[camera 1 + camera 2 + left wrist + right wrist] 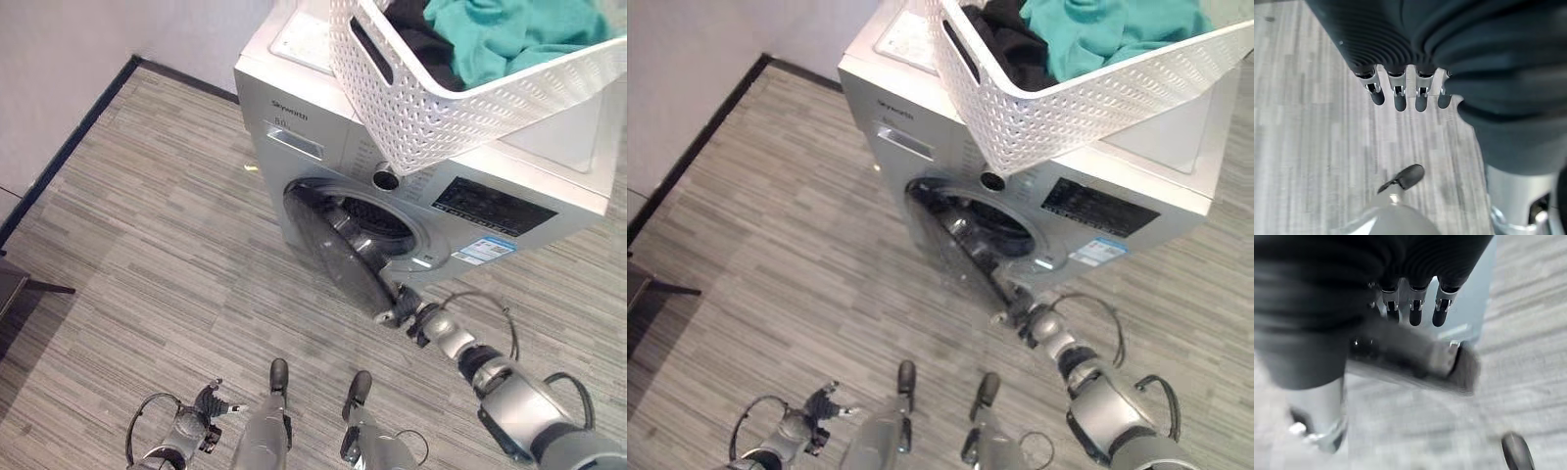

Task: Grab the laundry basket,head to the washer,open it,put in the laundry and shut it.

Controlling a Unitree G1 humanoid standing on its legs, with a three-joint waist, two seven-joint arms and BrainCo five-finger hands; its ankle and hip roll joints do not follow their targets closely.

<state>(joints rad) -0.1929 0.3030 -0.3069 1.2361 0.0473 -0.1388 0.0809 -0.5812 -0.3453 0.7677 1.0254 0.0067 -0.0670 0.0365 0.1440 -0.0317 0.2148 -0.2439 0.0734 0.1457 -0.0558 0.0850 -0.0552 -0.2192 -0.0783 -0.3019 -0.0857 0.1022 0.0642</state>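
**Door swung open, laundry waiting up top**

Nearest us, our left hand [208, 403] hangs low over the wood-look floor [147, 225], fingers straight and relaxed, holding nothing. A little farther out, our right hand [409, 305] reaches the free edge of the washer door [338, 257], which stands swung out from the drum opening [377, 220]. The right wrist view shows its fingers [1415, 313] extended along the door's rim rather than wrapped round it, so we read that hand as open and merely touching. Beyond, on top of the washer [549, 186], sits the white laundry basket [460, 108], tilted, its corner overhanging the front panel, with teal and dark laundry [500, 34] heaped inside, well apart from both hands. We judge the overhanging basket could slide off if the machine is jolted, and the door could drift back while we reach upward.
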